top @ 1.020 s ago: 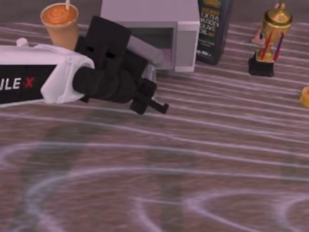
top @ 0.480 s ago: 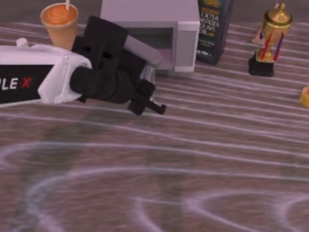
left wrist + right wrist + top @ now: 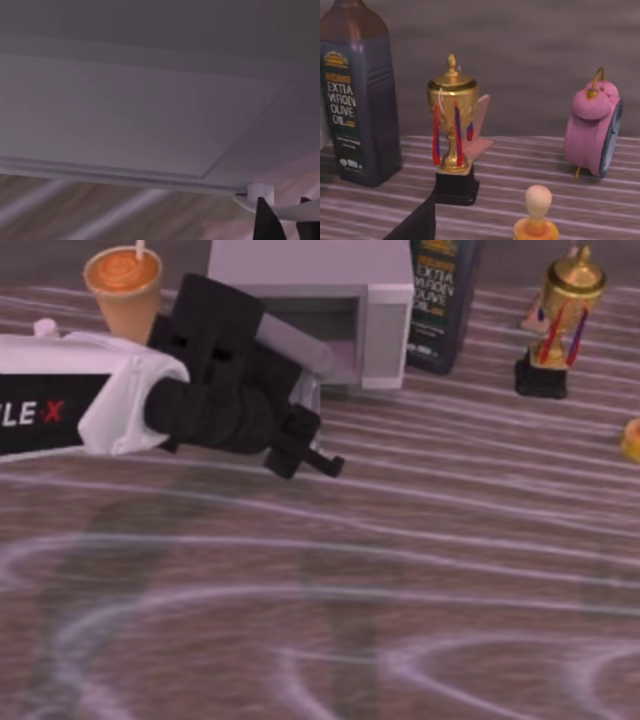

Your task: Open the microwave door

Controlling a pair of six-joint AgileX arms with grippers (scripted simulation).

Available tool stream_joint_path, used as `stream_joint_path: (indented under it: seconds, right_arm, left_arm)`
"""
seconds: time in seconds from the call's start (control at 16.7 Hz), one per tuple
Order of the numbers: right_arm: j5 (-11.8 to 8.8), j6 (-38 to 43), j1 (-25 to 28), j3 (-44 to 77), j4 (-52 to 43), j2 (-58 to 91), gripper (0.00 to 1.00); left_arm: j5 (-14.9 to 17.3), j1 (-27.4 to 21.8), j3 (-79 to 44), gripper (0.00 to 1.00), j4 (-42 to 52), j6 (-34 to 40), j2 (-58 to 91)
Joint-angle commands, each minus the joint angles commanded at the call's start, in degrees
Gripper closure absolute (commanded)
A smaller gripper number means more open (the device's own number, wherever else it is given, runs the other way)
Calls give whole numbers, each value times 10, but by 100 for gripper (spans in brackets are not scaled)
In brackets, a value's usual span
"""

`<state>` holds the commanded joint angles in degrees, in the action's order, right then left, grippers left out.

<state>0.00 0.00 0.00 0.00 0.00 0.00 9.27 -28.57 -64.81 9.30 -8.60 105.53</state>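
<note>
The pale grey microwave (image 3: 385, 335) stands at the back middle of the table. The microwave door (image 3: 295, 345) is swung out toward the left front, and the cavity shows behind it. My left gripper (image 3: 322, 460) reaches in from the left, in front of the open door. In the left wrist view the door (image 3: 125, 110) fills most of the frame, and my left gripper (image 3: 285, 220) is shut on its white handle (image 3: 260, 192), which passes between the dark fingertips (image 3: 265, 222). The right arm is outside the top view. Only a dark edge of my right gripper (image 3: 417, 225) shows.
An orange drink cup (image 3: 122, 280) stands left of the microwave, close to the left arm. A dark olive-oil bottle (image 3: 445, 300) stands against its right side, then a gold trophy (image 3: 560, 325). A pink alarm clock (image 3: 592, 132) and a wooden stamp (image 3: 536, 215) lie further right.
Over the last second my left arm drew slightly left with the handle and the door swung a little wider. Since half a second ago almost nothing has moved.
</note>
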Motion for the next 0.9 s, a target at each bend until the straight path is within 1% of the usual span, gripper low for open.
stream_joint_path:
  seconds: [0.54,0.66,0.9]
  right_arm:
    - [0,0,0,0,0,0,0]
    - [0,0,0,0,0,0,0]
    - [0,0,0,0,0,0,0]
  left_arm:
    - [0,0,0,100,0,0,0]
    - [6,-4,1,100,1,2,0]
    - [21,8,7,100,3,-22,-7]
